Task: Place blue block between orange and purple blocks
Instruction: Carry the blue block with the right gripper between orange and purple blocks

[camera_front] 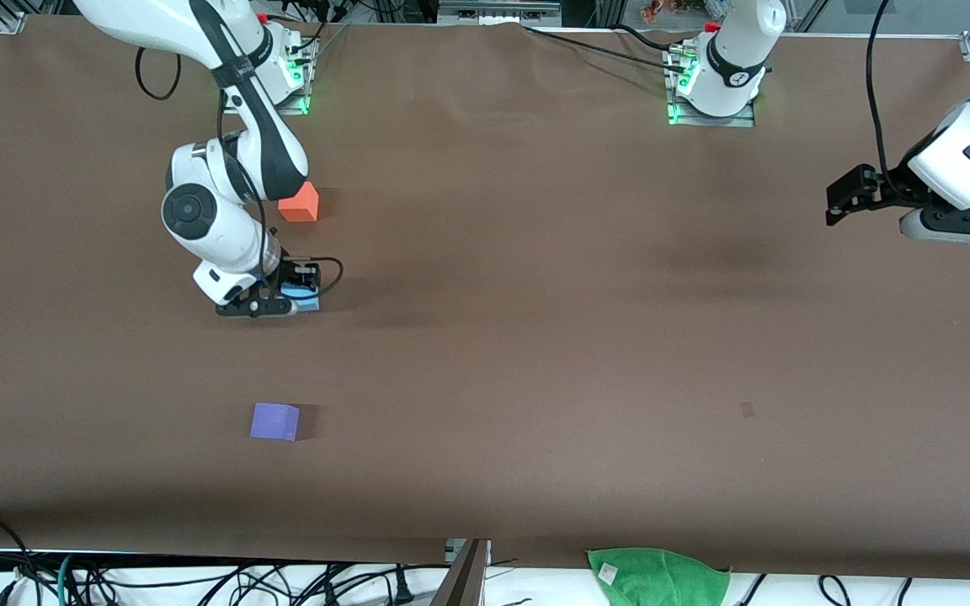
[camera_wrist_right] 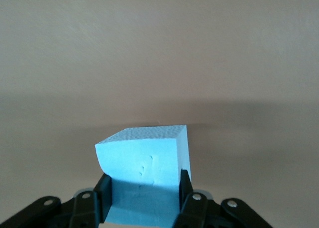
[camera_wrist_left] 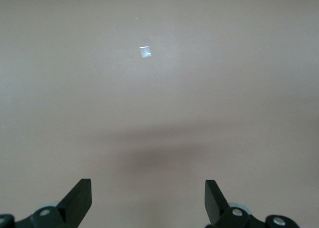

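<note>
My right gripper [camera_front: 298,296] is shut on the light blue block [camera_front: 306,295], in the air above the table. In the right wrist view the blue block [camera_wrist_right: 144,161] sits between the two fingers [camera_wrist_right: 103,188] of that gripper [camera_wrist_right: 143,183]. The orange block [camera_front: 299,203] stands on the table farther from the front camera than the blue block. The purple block [camera_front: 274,421] stands nearer to the camera. The blue block is roughly in line between them. My left gripper [camera_front: 839,204] waits open and empty above the left arm's end of the table, and its wrist view shows the gripper [camera_wrist_left: 148,195] over bare table.
A green cloth [camera_front: 658,576] lies at the table's edge nearest the front camera. Cables hang below that edge. A small dark mark [camera_front: 747,409] is on the brown table cover [camera_front: 535,337]. A bright speck [camera_wrist_left: 145,52] shows on the surface in the left wrist view.
</note>
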